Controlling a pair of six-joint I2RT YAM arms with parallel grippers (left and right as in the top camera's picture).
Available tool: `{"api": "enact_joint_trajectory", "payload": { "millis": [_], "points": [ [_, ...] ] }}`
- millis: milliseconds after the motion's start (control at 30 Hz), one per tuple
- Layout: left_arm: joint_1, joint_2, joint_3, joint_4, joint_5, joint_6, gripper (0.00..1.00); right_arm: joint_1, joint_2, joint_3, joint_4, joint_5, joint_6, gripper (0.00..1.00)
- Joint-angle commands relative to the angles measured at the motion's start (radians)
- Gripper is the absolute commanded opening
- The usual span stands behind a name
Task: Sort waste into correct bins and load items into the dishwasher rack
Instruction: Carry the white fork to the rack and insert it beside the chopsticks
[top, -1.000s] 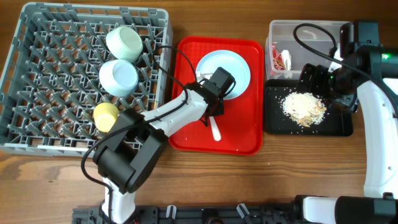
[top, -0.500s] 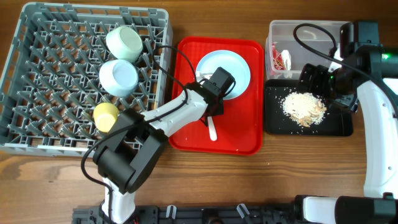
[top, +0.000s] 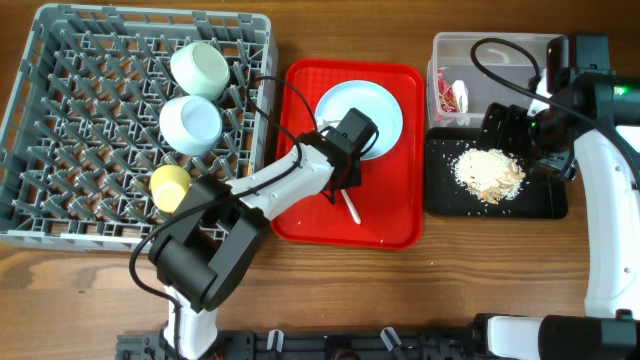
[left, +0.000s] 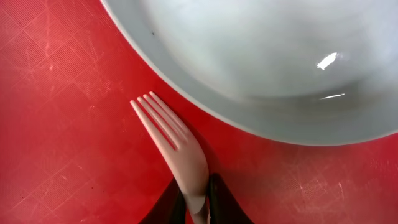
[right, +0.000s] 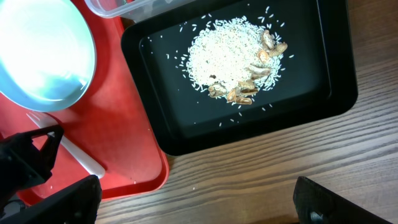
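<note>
A white plastic fork (left: 180, 149) lies on the red tray (top: 390, 215), tines toward the round white plate (top: 378, 108). My left gripper (left: 196, 190) is shut on the fork's neck, and the handle (top: 351, 208) sticks out behind it. Two pale mint bowls (top: 200, 68) (top: 190, 123) and a yellow cup (top: 170, 186) sit in the grey dishwasher rack (top: 30, 235). Crumbly food scraps (top: 488, 172) lie in the black tray (top: 540, 200). The red-and-white wrapper (top: 452, 97) is in the clear tub (top: 480, 45). My right gripper (right: 198, 200) hangs open and holds nothing, near the black tray.
The red tray lies between the rack and the two bins, its right edge close to the black tray (right: 336, 93). Bare wooden table (top: 450, 280) runs along the front. A black cable (top: 500, 55) loops over the clear tub.
The left jaws have closed on the fork, and its handle has swung slightly to the right. The right arm has not moved.
</note>
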Motion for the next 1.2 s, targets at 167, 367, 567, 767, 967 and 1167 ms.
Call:
{"api": "enact_joint_trajectory", "payload": {
  "millis": [167, 367, 567, 767, 967, 1167],
  "points": [
    [-0.004, -0.025, -0.006, -0.008, 0.021, -0.009, 0.08, -0.001, -0.006, 0.007, -0.002, 0.017, -0.018, 1.0],
    [0.01, -0.107, -0.006, -0.032, 0.013, 0.006, 0.04, -0.001, -0.006, 0.007, -0.002, 0.017, -0.019, 1.0],
    [0.091, -0.28, -0.005, -0.096, 0.013, 0.156, 0.04, -0.001, -0.006, 0.007, -0.001, 0.017, -0.019, 1.0],
    [0.237, -0.41, -0.005, -0.126, 0.014, 0.444, 0.04, -0.001, -0.006, 0.007, -0.002, 0.017, -0.019, 1.0],
    [0.372, -0.428, -0.006, -0.113, 0.014, 0.74, 0.04, -0.001, -0.006, 0.007, -0.001, 0.017, -0.019, 1.0],
    [0.436, -0.424, -0.006, -0.113, 0.014, 0.929, 0.04, -0.001, -0.006, 0.007, -0.001, 0.017, -0.019, 1.0]
  ]
}}
